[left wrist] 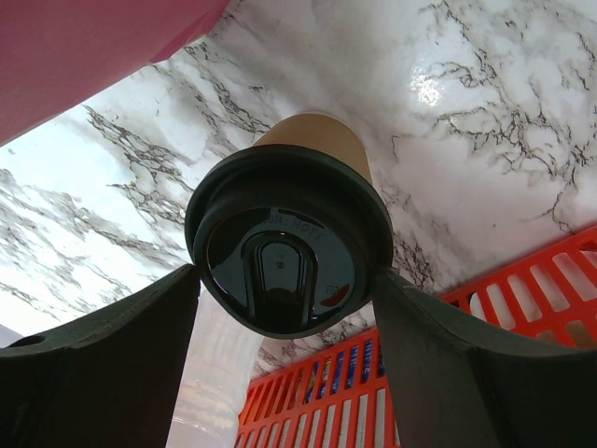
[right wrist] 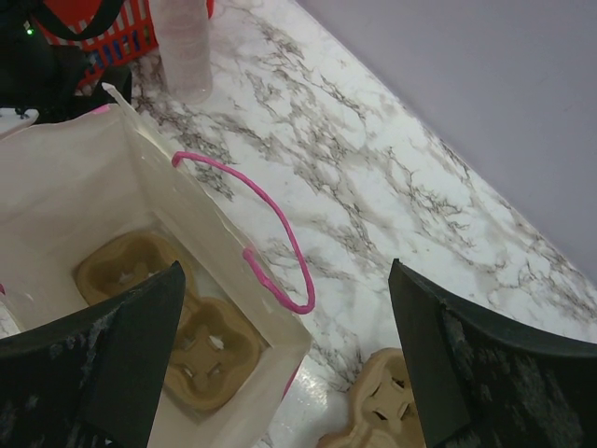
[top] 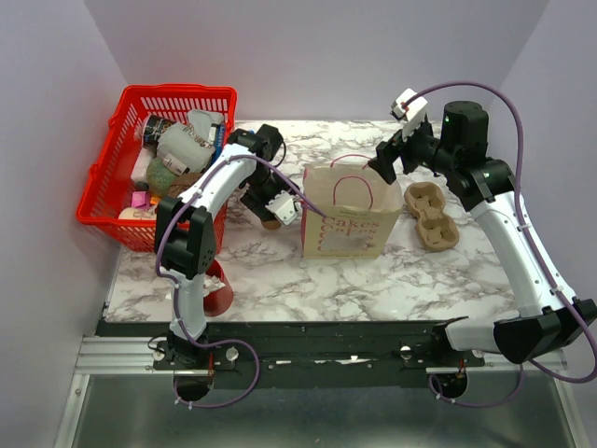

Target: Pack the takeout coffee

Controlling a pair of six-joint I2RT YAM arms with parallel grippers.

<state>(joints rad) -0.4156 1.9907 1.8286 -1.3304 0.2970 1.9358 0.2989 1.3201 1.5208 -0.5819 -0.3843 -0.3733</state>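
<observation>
The takeout coffee (left wrist: 280, 238), a tan paper cup with a black lid, sits between my left gripper's (left wrist: 284, 280) dark fingers (left wrist: 112, 364). Both fingers touch the lid's rim. In the top view the left gripper (top: 278, 211) is low over the marble just left of the paper bag (top: 350, 224), with a bit of the tan cup (top: 270, 223) showing under it. My right gripper (right wrist: 287, 271) is open and empty, hanging over the bag's right edge and its pink handle (right wrist: 270, 233); it also shows in the top view (top: 381, 168).
A pulp cup carrier (right wrist: 177, 317) lies at the bottom of the open bag. A second carrier (top: 431, 217) lies on the table right of the bag. A red basket (top: 121, 177) of items stands at the back left. A clear bottle (right wrist: 182, 47) stands near it. A red cup (top: 218, 294) is by the left arm's base.
</observation>
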